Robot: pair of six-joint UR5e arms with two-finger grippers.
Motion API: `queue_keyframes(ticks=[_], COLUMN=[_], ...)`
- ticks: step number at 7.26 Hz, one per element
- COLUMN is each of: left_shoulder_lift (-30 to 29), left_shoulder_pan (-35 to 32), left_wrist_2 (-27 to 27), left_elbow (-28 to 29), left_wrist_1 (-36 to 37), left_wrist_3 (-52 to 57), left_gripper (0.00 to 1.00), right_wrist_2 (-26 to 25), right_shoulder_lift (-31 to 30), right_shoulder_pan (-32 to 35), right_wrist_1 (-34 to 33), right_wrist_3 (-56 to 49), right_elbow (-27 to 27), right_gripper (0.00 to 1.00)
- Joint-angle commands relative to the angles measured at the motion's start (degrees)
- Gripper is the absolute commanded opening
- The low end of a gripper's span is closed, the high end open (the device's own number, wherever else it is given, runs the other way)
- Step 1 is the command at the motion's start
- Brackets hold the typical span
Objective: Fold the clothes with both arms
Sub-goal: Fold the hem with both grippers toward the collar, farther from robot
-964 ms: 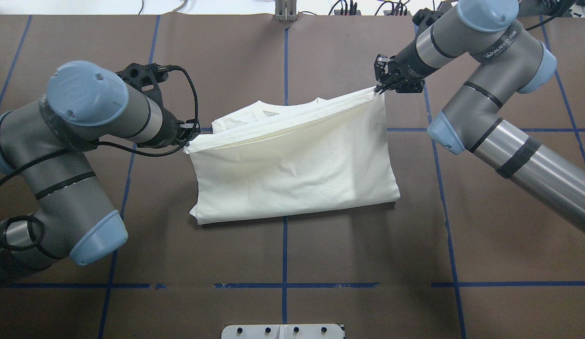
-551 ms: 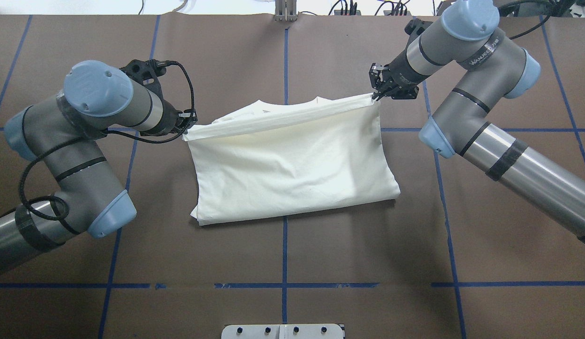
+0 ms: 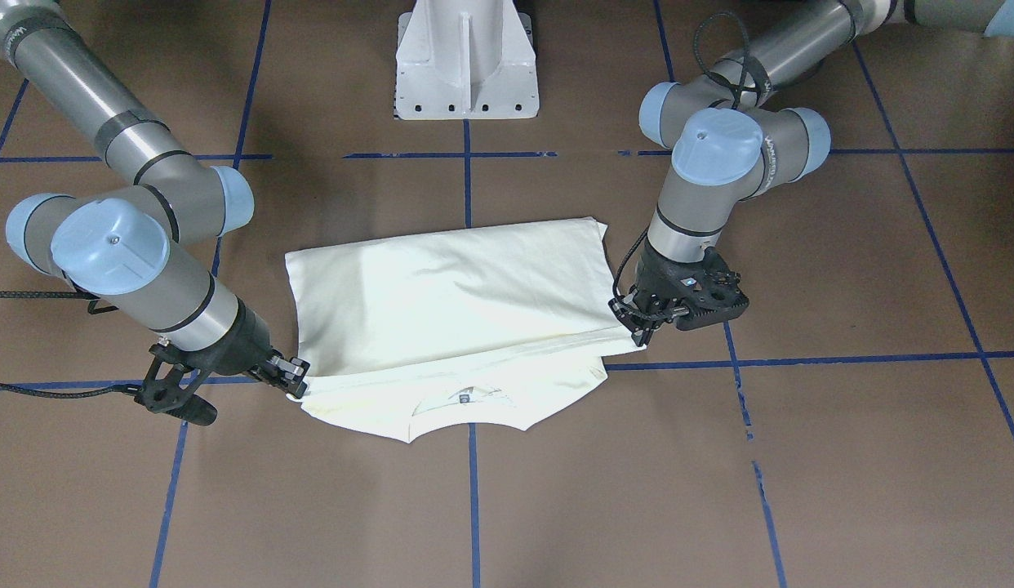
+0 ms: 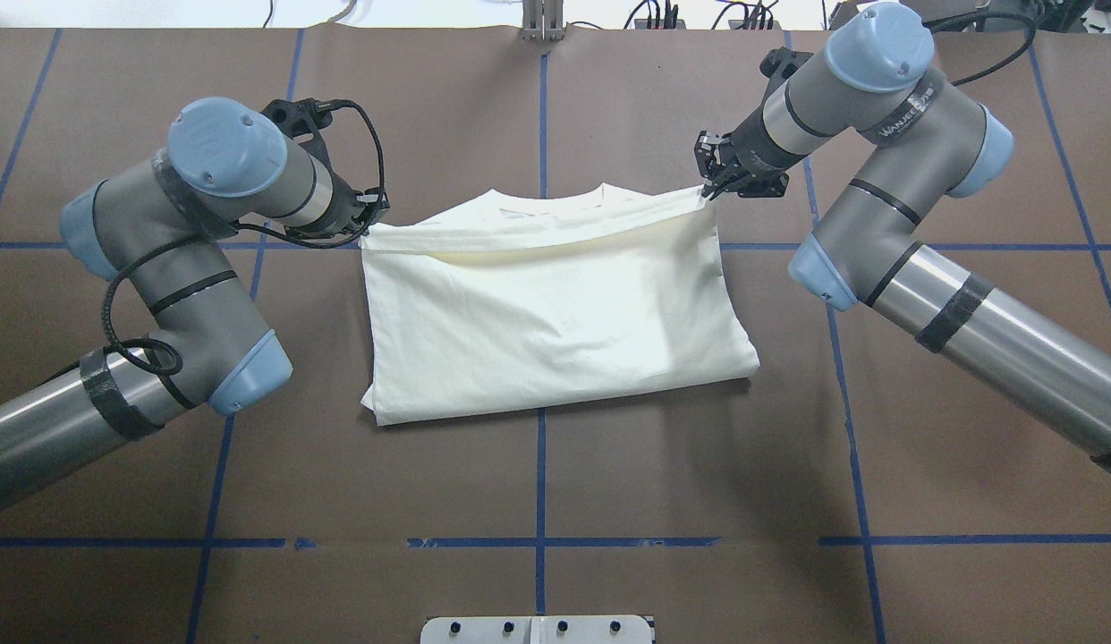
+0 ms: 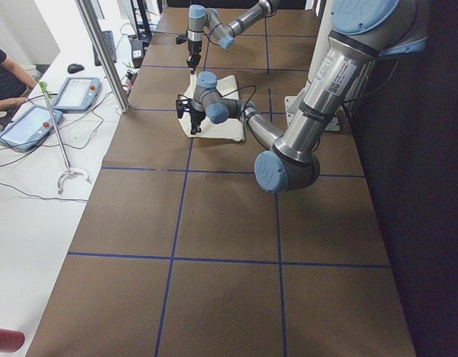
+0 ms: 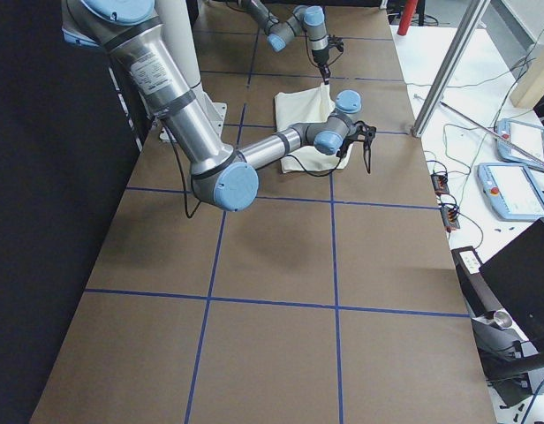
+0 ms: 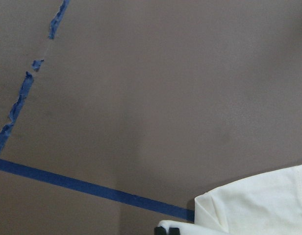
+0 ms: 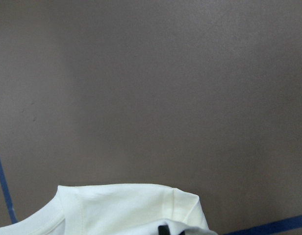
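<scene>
Right arm [image 6: 179, 106] is stretching out over the worktop [image 6: 272, 353], right gripper [image 6: 351, 157] sitting at the near corner of the shirt [image 6: 303, 119], by the edge away from the robot. Left arm [image 6: 285, 31] is reaching in at the far end, left gripper [image 6: 325, 75] pointing down at the shirt's far corner.

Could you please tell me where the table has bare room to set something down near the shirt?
Bare table lies between the shirt's near fold and the white base, and beyond the collar toward the far edge. It is crowded at the far corners, where the left gripper and right gripper pinch the cloth.
</scene>
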Motion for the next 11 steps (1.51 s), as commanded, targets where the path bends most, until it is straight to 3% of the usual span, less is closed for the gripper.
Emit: queue_keyframes(ticks=[1,9,10,11], left_shoulder_lift=[-0.3,-1.3,-1.2,-1.3], left_shoulder_pan=[0.0,0.0,0.0,0.0], left_wrist_2=[0.0,-0.1,0.0,0.0], left_elbow=[2.1,2.6,2.7,2.6], left_wrist_1=[-1.5,-2.5,-2.5,-2.5], left_wrist_3=[-0.2,-0.1,0.1,0.2], left_gripper=[0.0,0.0,0.52,0.89], right_wrist_2=[-0.4,-0.4,-0.3,-0.4], right_shoulder_lift=[0.1,1.5,0.9,0.9], right_shoulder_pan=[0.7,0.5,0.6,0.6], right_wrist_1=[-0.1,0.6,2.4,2.8], right_wrist_3=[0.0,0.0,0.0,0.1], right_elbow=[-0.1,-1.3,-1.6,-1.7], right_gripper=[0.0,0.0,0.09,0.98])
